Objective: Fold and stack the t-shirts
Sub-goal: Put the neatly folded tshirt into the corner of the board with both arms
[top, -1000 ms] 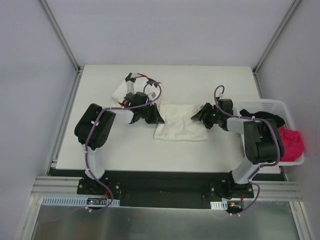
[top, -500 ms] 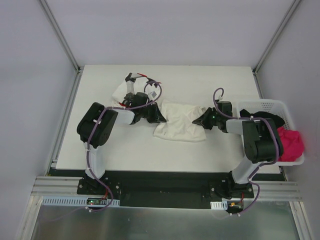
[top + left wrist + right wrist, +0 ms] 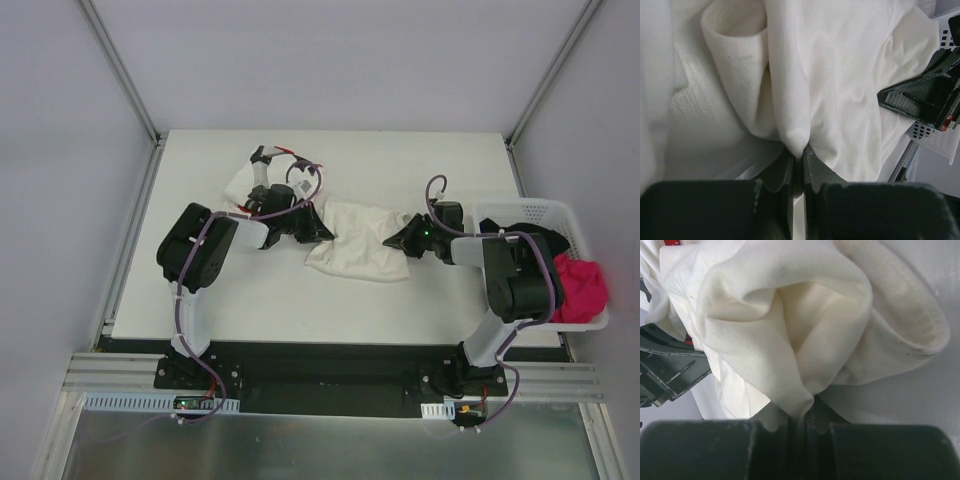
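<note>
Over the last second the large plain cream-white cloth t-shirt [image 3: 358, 245] has bunched up, its near edge pulled off square.
It lies mid-way across the white surface [image 3: 400, 165]. The left pincer [image 3: 320, 234] is clamped on the middle of its left side and the right pincer [image 3: 394, 238] pinches the middle of the right one. A white perforated plastic basket [image 3: 540, 212] sits to the right.

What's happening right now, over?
Left fingers, right fingers shut on cream shirt. Shirt bunched between them. Second shirt farther back, not blocking.
</note>
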Tool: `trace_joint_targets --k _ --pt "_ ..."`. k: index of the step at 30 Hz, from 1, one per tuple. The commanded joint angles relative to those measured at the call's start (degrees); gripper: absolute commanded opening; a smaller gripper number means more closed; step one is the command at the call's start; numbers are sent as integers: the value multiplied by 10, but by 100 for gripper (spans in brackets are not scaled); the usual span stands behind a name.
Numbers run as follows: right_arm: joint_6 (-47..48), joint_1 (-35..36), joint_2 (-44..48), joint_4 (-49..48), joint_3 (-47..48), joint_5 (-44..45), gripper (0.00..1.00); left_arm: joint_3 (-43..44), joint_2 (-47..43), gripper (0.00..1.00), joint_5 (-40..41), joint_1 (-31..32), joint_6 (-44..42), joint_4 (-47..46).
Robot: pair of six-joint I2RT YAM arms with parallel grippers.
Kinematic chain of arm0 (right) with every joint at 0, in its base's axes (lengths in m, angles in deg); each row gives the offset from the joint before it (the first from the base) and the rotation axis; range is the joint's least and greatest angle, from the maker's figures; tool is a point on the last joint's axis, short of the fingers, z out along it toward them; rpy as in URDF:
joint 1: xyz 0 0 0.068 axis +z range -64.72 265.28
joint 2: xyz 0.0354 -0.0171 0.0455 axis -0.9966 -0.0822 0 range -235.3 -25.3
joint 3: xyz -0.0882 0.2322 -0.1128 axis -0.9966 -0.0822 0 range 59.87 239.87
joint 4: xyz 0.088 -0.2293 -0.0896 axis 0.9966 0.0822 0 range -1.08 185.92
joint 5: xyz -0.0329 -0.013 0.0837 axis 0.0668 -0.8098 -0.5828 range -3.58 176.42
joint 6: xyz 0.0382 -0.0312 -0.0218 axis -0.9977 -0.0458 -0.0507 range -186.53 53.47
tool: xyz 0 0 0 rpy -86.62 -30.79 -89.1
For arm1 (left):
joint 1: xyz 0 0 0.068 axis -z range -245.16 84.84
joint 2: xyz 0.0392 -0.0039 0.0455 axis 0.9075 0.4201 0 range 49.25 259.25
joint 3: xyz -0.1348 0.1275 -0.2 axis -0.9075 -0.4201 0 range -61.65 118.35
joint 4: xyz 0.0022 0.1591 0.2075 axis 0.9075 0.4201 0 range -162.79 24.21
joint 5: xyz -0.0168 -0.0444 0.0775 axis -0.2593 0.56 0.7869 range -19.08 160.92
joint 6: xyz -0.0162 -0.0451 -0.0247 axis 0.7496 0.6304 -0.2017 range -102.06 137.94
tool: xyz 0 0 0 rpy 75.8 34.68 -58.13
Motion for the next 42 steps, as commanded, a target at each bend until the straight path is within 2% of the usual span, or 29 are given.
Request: trace_joint_targets --k 1,13,29,37,42 --pt "-10 10 -3 -4 27 -12 1 31 -10 0 4 -9 2 -30" --pt "-13 23 20 36 99 3 1 104 -66 0 24 -24 -39 39" --pt "-7 34 37 74 164 19 1 142 -99 0 43 -44 -73 90" --pt "-1 49 24 112 245 27 1 226 -102 0 47 -65 -103 144" --pt "8 67 2 152 328 34 1 283 -104 0 49 -76 -124 184"
